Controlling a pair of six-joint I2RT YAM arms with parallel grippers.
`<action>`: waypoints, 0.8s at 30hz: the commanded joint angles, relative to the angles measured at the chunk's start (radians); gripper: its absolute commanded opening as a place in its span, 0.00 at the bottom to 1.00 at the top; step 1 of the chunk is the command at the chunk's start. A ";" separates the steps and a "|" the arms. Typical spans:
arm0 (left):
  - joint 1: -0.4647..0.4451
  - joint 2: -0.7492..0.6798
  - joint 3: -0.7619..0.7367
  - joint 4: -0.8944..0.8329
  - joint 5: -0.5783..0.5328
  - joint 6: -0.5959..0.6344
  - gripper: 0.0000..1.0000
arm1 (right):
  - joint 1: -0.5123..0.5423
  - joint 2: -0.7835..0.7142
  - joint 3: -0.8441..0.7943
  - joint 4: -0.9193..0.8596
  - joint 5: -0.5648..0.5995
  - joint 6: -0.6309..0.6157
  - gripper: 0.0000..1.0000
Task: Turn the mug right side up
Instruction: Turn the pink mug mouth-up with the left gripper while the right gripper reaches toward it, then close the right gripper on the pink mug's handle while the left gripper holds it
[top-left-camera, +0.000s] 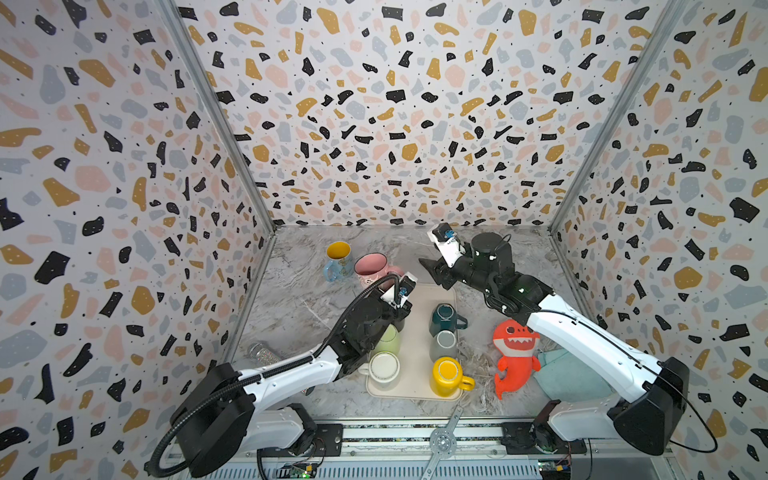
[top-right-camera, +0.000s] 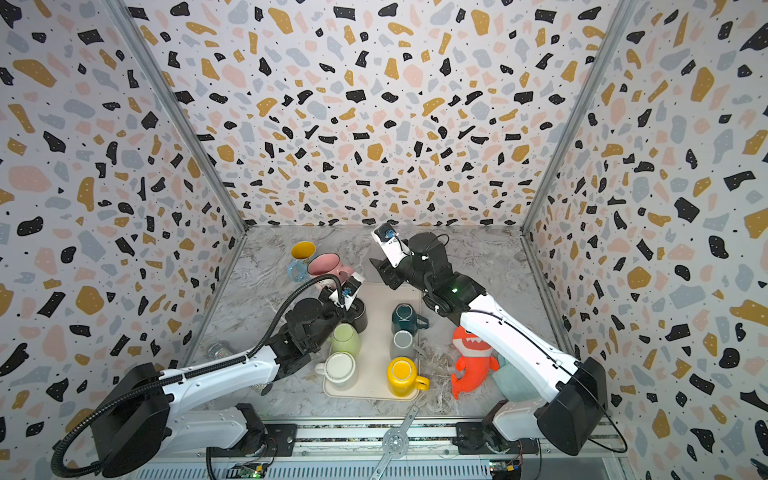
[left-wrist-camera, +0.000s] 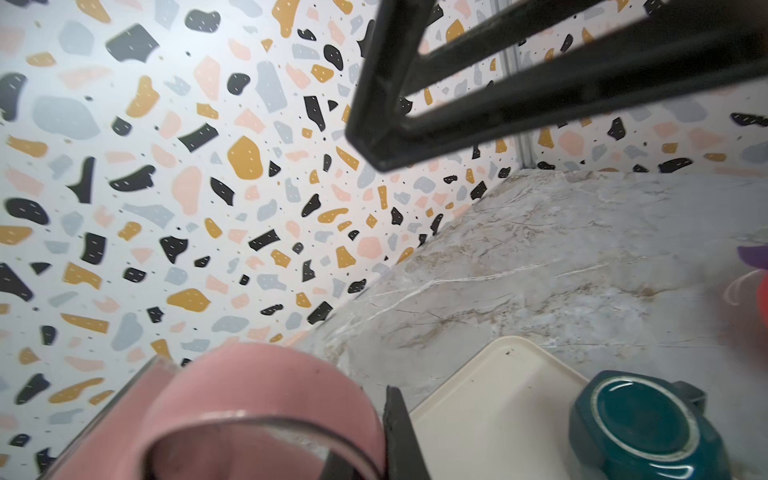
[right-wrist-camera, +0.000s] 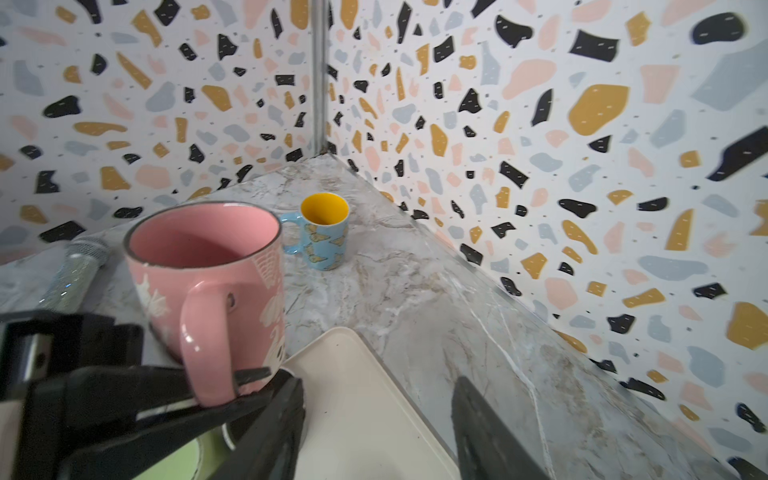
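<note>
mug: pink mug (right-wrist-camera: 199, 257), held mouth up above the table (right-wrist-camera: 395, 270), just beside the tray (right-wrist-camera: 332, 345) corner and near a blue cup (right-wrist-camera: 326, 237).
left gripper (right-wrist-camera: 232, 388): my fingers are pressed together on the low end of the handle (right-wrist-camera: 199, 328), pinching it.
right gripper (right-wrist-camera: 376, 386): fingers spread with nothing between them, hovering over the tray corner beside the mug.
weight: thick ceramic by the look, so I judge it heavy for a pinch on the handle. It would try to swing.
stiffness: rigid with no give, and likely to chip if knocked.
surface: glossy glaze, so probably slippery.
where to hold: the handle will do for now. For setting it down, one finger inside the rim and one outside should hold more firmly.
step: upright already, I judge. What is left is to take it with the right gripper and set it down without tipping it.
</note>
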 joint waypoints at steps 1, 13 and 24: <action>-0.002 -0.022 0.038 0.271 -0.049 0.197 0.00 | -0.026 0.017 0.066 -0.065 -0.175 -0.050 0.60; -0.029 -0.008 0.000 0.234 -0.061 0.433 0.00 | -0.056 0.108 0.199 -0.183 -0.357 -0.151 0.60; -0.031 0.021 0.004 0.184 -0.067 0.544 0.00 | -0.071 0.175 0.281 -0.310 -0.504 -0.210 0.61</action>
